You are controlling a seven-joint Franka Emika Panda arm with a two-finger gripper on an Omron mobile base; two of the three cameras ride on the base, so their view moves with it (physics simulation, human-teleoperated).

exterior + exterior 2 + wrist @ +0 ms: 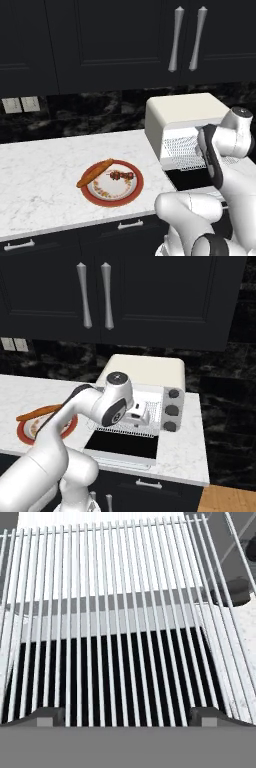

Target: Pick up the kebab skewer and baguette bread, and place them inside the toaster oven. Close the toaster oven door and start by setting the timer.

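On a red-rimmed plate point(90, 195) the orange-brown baguette bread point(95, 173) lies along the far left rim, with the short kebab skewer point(119, 175) just to its right. The cream toaster oven point(185, 112) stands to the right with its toaster oven door point(192, 179) folded down flat. My gripper point(140, 413) hangs at the oven's mouth, open and empty. In the hand view my gripper point(128, 717) has its fingertips point(50, 717) spread wide over the wire rack point(128, 612). The baguette bread point(37, 413) peeks out behind my arm.
Three grey knobs point(172, 410) run down the oven's right side. Dark wall cabinets with silver handles point(186, 37) hang above. Wall outlets point(21, 104) sit at the back left. The marble counter point(40, 170) ends at its front edge above dark drawers point(130, 225).
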